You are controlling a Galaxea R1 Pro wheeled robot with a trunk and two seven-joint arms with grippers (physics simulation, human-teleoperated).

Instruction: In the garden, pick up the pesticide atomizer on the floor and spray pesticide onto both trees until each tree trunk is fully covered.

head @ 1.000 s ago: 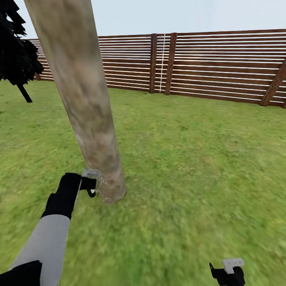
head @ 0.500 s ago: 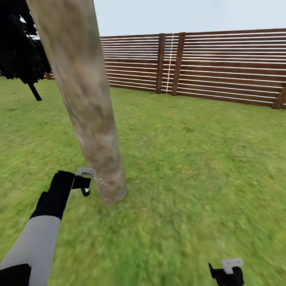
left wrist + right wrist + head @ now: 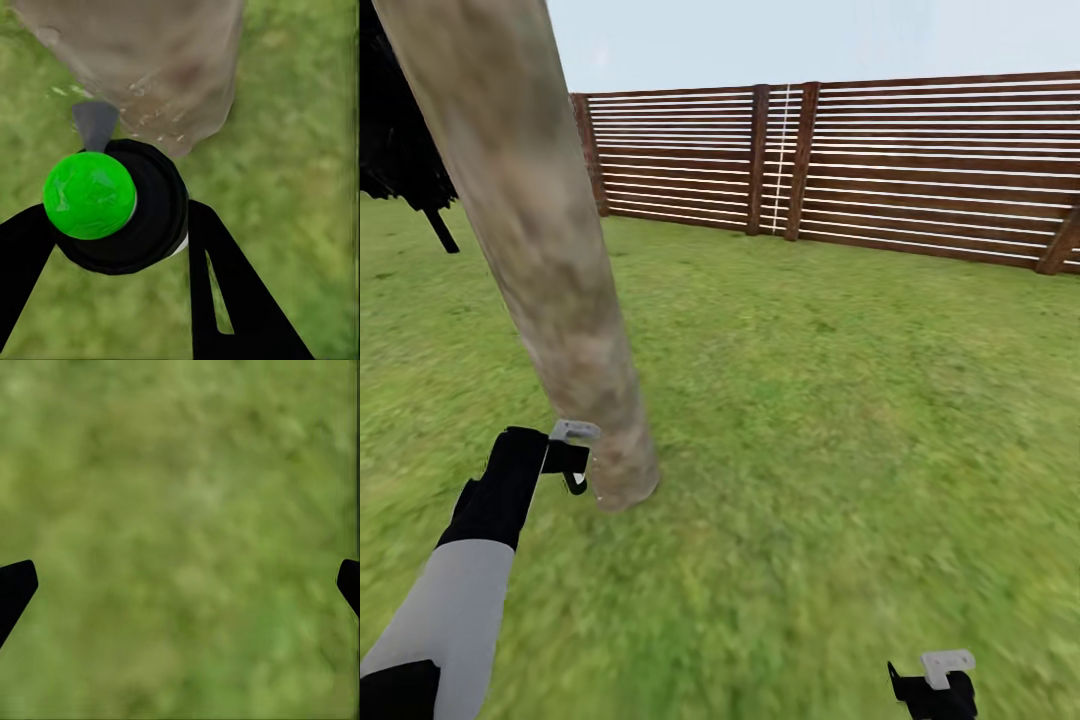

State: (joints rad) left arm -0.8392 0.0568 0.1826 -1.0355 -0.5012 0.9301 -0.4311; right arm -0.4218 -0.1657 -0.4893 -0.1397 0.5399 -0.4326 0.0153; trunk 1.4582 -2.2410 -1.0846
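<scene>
The atomizer (image 3: 124,206) sits gripped in the left claw (image 3: 112,247), whose two dark fingers (image 3: 225,292) press against its round black body on either side. Seen along the fingers, the atomizer has a bright green ball on top and a grey nozzle pointing at the base of the trunk (image 3: 150,67). A few white specks of pesticide (image 3: 154,124) cling to the bark just ahead of the nozzle.

From the head camera the atomizer (image 3: 572,462) is a small dark shape at the end of the left arm, with the left claw (image 3: 568,452) just beside the foot of the trunk (image 3: 550,290), low near the grass. The trunk is a thick, mottled grey-brown column, leaning across the upper left of that view, and it meets the lawn (image 3: 840,420) right by the claw.

The right claw (image 3: 938,685) hangs low at the near right, well apart from the trunk; its wrist camera shows two dark fingertips (image 3: 15,585) set wide apart over bare grass, holding nothing.

Beyond the lawn runs a brown slatted fence (image 3: 920,170), and dark foliage (image 3: 400,150) stands at the far left.
</scene>
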